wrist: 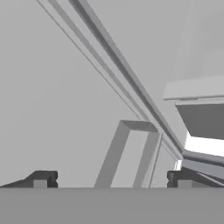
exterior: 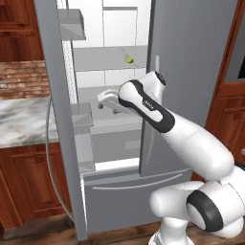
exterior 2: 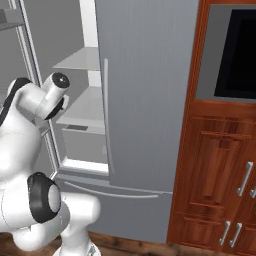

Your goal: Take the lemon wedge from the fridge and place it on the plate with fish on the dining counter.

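Jaws spread wide and holding nothing, the gripper (wrist: 111, 181) shows its two dark finger tips at opposite lower corners of the hand view, facing the grey inner wall of the open fridge (exterior: 110, 43) and a pale door bin (wrist: 127, 153) just ahead. In the left base view the gripper (exterior: 106, 100) reaches into the fridge's open left half at the level of the middle shelf (exterior: 107, 93), its white hand pointing left toward the open left door (exterior: 55, 105).

The lemon wedge (exterior: 128, 60), a tiny yellow-green piece, sits on the upper shelf (exterior: 105, 57), above the hand and slightly to its right, well apart from the finger tips. Grey bins (exterior: 79, 115) line the inside of the left door. The right door (exterior 2: 145, 100) is closed, its long curved silver handle (exterior 2: 107, 115) running down its left edge, with the freezer drawer (exterior 2: 120, 200) below.

The white arm (exterior: 191, 139) rises from the near right and bends toward the shelves. A marble-topped counter (exterior: 24, 119) on red-brown cabinets stands left of the fridge, with brick wall (exterior: 21, 79) behind. To the right, wood cabinetry (exterior 2: 220, 165) frames a dark built-in oven window (exterior 2: 235, 50).

No brand, label or writing can be read anywhere.
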Motion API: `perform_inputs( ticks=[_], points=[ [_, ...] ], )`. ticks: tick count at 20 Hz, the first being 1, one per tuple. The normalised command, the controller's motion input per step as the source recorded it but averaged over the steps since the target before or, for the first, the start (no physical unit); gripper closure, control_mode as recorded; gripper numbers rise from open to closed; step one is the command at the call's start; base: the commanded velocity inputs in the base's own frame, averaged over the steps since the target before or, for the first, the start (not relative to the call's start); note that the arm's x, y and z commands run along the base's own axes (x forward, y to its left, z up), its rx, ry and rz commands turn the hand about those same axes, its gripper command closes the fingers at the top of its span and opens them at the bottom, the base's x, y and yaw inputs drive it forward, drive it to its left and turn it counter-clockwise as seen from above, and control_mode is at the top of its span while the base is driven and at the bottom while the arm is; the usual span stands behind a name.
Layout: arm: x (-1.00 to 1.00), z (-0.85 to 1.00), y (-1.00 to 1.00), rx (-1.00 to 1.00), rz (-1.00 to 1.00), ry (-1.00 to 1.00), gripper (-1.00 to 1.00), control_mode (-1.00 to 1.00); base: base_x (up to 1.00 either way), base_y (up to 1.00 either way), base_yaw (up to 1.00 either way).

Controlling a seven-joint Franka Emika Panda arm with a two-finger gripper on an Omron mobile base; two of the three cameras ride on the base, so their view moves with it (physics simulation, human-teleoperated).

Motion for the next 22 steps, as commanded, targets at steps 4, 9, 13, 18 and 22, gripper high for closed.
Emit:
perform_inputs(
  ticks=[4, 9, 13, 18, 22],
  points=[
    [-0.23, 0.10, -1.00, -0.21, -0.12, 0.00, -1.00, -1.00, 0.00, 0.00, 0.00],
    [-0.30, -0.01, -1.00, -0.34, -0.08, -0.01, -1.00, -1.00, 0.00, 0.00, 0.00],
    [-0.36, 0.00, -1.00, -0.39, -0.07, -0.13, -1.00, -1.00, 0.00, 0.00, 0.00],
    [-0.03, 0.00, -0.98, -0.24, -0.10, -0.13, -1.00, -1.00, 0.00, 0.00, 0.00],
    [0.06, -0.01, -0.54, -0.06, -0.02, -0.09, -1.00, -1.00, 0.00, 0.00, 0.00]
  ],
)
